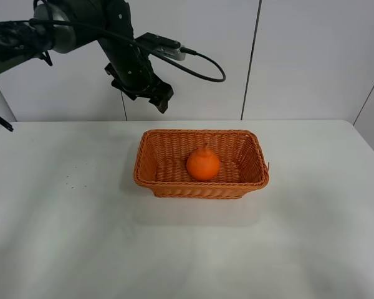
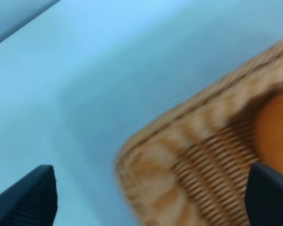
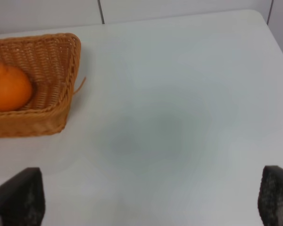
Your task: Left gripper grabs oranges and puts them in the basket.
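Your left tool point(image 1: 161, 97) hangs high behind the back-left corner of the basket point(image 1: 202, 189), fingers spread and holding nothing, orange point(image 1: 203, 165) sitting mid-basket below the rim, white counter point(image 1: 56, 230) wide all around, your right tool point(image 3: 151, 200) fingers apart too, off the basket's right end.

left gripper point(image 1: 157, 94) raised, jaws apart (right gripper point(image 3: 148, 200) too).

Bright, even, diffuse light; the basket point(image 1: 201, 187) casts only a soft, faint shadow on the white bench point(image 1: 62, 237). The left wrist view is blurred and bluish, the others fairly sharp
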Controlling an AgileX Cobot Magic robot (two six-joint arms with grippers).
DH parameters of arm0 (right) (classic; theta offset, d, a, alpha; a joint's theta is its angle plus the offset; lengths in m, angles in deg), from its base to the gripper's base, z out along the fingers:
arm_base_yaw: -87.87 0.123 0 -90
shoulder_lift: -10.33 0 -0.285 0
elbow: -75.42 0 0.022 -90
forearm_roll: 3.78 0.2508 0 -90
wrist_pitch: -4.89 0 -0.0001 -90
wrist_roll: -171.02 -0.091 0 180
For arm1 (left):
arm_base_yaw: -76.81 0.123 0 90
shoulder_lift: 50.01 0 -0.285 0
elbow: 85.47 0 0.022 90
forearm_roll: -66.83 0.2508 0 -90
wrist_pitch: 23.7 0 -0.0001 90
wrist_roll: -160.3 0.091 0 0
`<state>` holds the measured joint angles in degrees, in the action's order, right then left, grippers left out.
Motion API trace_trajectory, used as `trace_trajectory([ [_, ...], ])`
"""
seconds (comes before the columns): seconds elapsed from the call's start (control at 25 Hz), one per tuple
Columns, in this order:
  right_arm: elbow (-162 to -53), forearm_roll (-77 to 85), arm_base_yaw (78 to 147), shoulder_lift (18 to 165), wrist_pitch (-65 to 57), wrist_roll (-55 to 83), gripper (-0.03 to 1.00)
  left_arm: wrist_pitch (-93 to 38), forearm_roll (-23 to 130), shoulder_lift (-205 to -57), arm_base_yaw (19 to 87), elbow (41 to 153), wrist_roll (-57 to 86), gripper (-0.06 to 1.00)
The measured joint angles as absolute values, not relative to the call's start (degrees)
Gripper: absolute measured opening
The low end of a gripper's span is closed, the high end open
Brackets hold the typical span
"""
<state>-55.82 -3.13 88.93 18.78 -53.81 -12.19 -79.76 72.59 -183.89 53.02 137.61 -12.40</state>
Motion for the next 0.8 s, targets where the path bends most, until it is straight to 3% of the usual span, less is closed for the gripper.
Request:
trace_trajectory([
  [0.8, -55.8, -3.1, 88.9, 18.8, -53.8, -12.2, 0.69, -82.9, 74.9, -182.1, 77.9, 137.6, -13.0, 0.9],
])
